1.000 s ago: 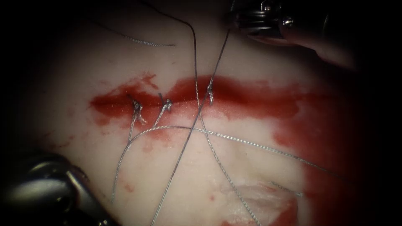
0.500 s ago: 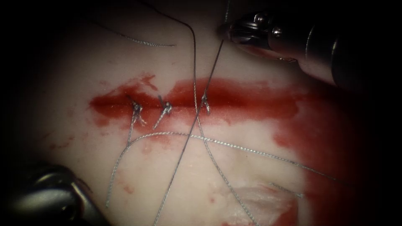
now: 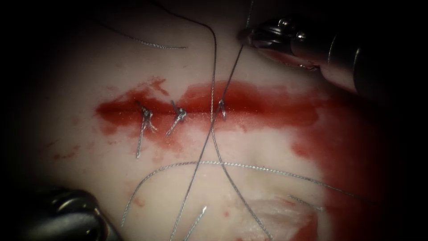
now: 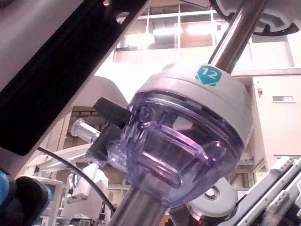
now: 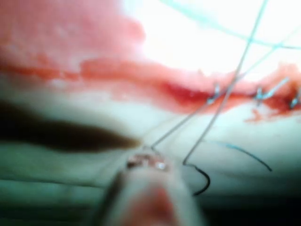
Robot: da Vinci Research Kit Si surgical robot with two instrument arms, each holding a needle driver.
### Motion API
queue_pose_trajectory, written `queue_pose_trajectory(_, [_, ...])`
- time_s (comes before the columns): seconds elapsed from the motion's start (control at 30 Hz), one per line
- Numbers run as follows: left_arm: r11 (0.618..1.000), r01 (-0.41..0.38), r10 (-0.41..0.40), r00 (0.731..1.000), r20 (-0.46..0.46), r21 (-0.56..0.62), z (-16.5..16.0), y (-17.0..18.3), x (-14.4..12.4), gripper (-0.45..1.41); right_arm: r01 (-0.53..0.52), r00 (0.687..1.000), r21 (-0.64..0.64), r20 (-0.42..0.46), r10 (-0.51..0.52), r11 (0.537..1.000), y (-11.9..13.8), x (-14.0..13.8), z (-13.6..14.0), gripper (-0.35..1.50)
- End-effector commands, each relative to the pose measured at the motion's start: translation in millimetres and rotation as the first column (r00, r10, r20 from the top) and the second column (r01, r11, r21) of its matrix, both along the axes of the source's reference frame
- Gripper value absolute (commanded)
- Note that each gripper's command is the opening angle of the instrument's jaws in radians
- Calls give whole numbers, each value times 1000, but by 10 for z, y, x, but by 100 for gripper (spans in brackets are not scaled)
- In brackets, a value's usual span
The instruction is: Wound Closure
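Note:
The cut [image 3: 267,105] runs across the tissue [image 3: 80,80] as a red band, with three tied stitches [image 3: 179,114] in its left half. My right tool [image 3: 244,38] sits beyond the cut, its jaws shut on the thread [image 3: 230,71] that rises tight from the rightmost stitch [image 3: 221,107]. In the right wrist view that tool's tip [image 5: 146,162] holds the same thread [image 5: 178,129]. The dark curved needle [image 3: 198,23] lies free on the tissue beyond the cut, not in it; it also shows as a hook [image 5: 203,181]. My left tool [image 3: 62,216] is a dark shape at the lower left.
A long loose strand [image 3: 249,167] crosses the tissue in front of the cut, over other strands running toward the near edge. A cut thread piece [image 3: 151,43] lies at the far left. Red fluid [image 3: 347,147] spreads over the tissue's right side.
The long loose strand has slid toward the near edge, away from the stitches. My right tool shifted slightly while keeping the thread tight. The left tool sank lower in the picture.

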State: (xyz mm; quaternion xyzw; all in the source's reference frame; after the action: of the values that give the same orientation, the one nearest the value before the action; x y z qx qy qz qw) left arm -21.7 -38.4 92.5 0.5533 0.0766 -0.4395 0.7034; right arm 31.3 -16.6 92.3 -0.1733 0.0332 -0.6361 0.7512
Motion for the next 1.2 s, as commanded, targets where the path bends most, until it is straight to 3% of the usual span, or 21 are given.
queue_pose_trajectory(0.03, [1000,4,-4,1000,7,-4,-2,11,-6,-45,-5,1000,-4,-4,5,1000,12,7,-1,-35])
queue_pose_trajectory(0.4, [1000,7,-7,1000,30,-12,-7,19,-6,-45,-35,999,16,-14,35,999,14,8,-6,-35])
queue_pose_trajectory(0.47, [999,24,-24,999,39,-20,-9,24,-6,-45,-86,995,47,-37,88,995,14,9,-9,-35])
queue_pose_trajectory(0.5, [999,41,-40,998,46,-28,-10,28,-5,-45,-180,981,91,-51,185,980,14,9,-11,-27])
queue_pose_trajectory(0.57, [997,59,-57,997,44,-53,-11,37,-3,-45,-282,954,140,-64,293,949,14,8,-17,41])
queue_pose_trajectory(0.6, [994,68,-66,998,25,-83,-12,44,0,-45,-407,902,193,-71,426,893,14,8,-21,61])
queue_pose_trajectory(0.63, [985,55,-54,998,13,-165,-12,56,5,-45,-531,823,260,-69,564,806,15,6,-30,91])
queue_pose_trajectory(0.67, [985,55,-54,998,13,-165,-12,56,5,-45,-531,823,260,-69,564,806,15,6,-30,91])
queue_pose_trajectory(0.7, [974,51,-53,999,0,-219,-13,66,8,-45,-563,797,283,-64,601,776,15,5,-36,105])
queue_pose_trajectory(0.73, [951,55,-61,998,-10,-304,-15,83,14,-45,-609,751,330,-53,658,721,16,2,-54,113])
queue_pose_trajectory(0.8, [923,103,-106,994,13,-370,-22,103,20,-45,-642,712,373,-34,702,669,17,-3,-73,111])
queue_pose_trajectory(0.83, [894,153,-140,988,62,-421,-29,120,24,-45,-678,663,417,-8,749,605,17,-7,-93,111])
queue_pose_trajectory(0.9, [861,177,-136,984,119,-476,-41,139,30,-45,-721,592,468,33,806,511,17,-13,-118,116])
queue_pose_trajectory(0.97, [847,179,-126,982,138,-501,-45,145,31,-45,-729,576,480,44,816,488,17,-14,-125,121])
queue_pose_trajectory(1.0, [813,182,-105,980,169,-553,-50,152,31,-45,-731,561,507,64,826,457,15,-17,-138,120])
queue_pose_trajectory(1.03, [813,182,-105,980,169,-553,-50,152,31,-45,-731,561,507,64,826,457,15,-17,-138,120])
queue_pose_trajectory(1.1, [784,195,-76,972,221,-590,-54,161,29,-45,-733,512,576,115,851,363,11,-21,-151,120])
queue_pose_trajectory(1.13, [760,239,-75,956,285,-604,-54,166,28,-45,-715,468,655,189,863,244,4,-24,-162,103])
queue_pose_trajectory(1.17, [760,239,-75,956,285,-604,-54,166,28,-45,-715,468,655,189,863,244,4,-24,-162,103])
queue_pose_trajectory(1.2, [744,270,-88,946,311,-611,-52,169,28,-45,-705,364,708,323,873,33,-4,-25,-169,34])
